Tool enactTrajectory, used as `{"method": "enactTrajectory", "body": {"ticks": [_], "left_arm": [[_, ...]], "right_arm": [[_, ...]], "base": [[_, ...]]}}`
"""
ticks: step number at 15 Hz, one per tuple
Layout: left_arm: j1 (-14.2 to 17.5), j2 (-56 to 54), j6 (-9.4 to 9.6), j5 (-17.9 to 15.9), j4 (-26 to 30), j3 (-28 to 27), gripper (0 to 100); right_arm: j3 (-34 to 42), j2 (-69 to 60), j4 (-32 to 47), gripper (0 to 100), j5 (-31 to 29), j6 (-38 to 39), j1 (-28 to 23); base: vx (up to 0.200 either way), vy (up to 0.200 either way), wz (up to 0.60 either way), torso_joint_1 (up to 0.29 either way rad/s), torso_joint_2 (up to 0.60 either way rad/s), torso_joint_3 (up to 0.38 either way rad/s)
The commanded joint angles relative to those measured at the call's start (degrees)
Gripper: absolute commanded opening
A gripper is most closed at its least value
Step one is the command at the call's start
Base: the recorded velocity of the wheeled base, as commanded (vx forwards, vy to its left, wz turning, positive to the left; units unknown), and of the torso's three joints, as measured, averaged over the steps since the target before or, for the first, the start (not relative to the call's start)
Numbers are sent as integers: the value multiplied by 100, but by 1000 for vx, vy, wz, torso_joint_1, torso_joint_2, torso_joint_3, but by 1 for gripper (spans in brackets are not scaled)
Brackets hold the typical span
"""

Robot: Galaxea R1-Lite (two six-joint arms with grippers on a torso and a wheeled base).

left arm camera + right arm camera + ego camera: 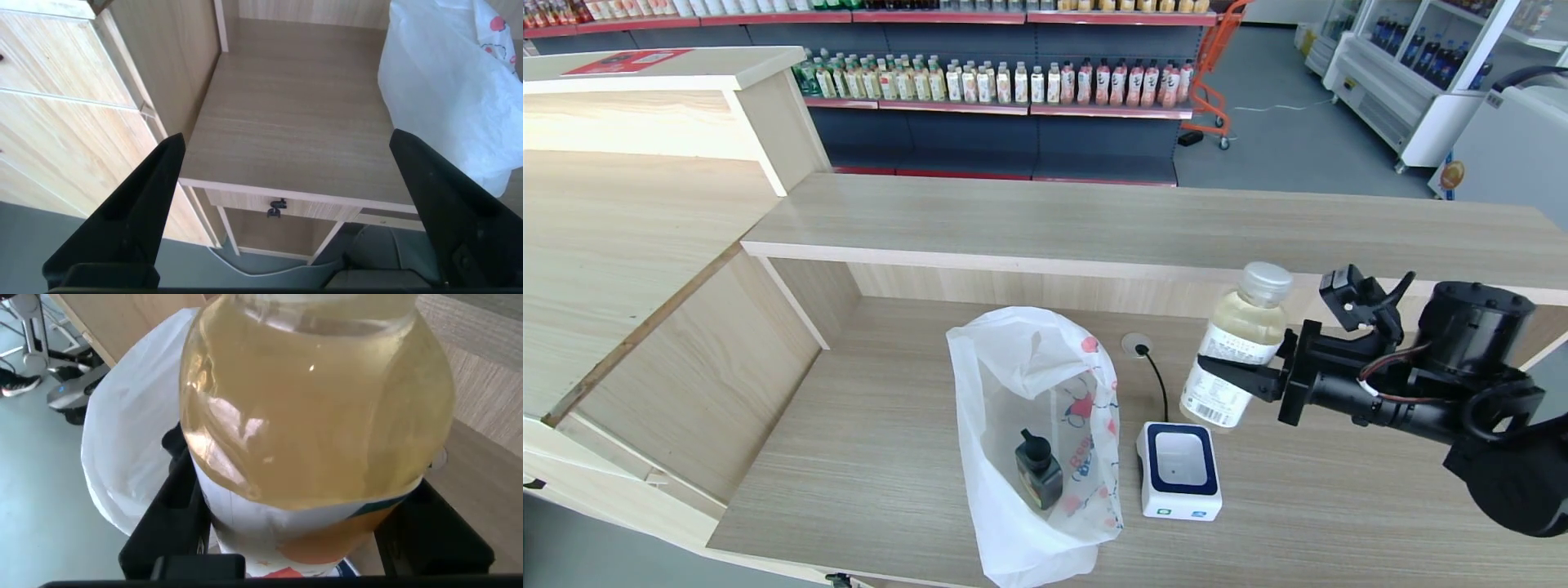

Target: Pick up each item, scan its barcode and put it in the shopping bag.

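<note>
Currently a clear plastic bottle of pale drink [1245,322] is being clamped by the right gripper [1241,374] just above the white-and-blue scanner [1178,469]; the left gripper [288,147] is being held wide open, empty.

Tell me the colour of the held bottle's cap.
Pale grey cap on the bottle, clearest in the head view.
</note>
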Motion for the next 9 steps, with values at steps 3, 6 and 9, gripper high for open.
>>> {"method": "enactTrajectory", "body": {"ticks": [3,6,9], "left_arm": [[1,-2,-2,2,0,0,100],[1,-2,-2,2,0,0,100],[1,-2,-2,2,0,0,100]], "right_arm": [[230,-285,-86,0,-512,680,294],[248,-250,-95,0,-530,680,294],[353,-381,-86,0,-538,689,258]], "base": [[0,0,0,0,0,0],[0,0,0,0,0,0],[0,0,0,0,0,0]]}}
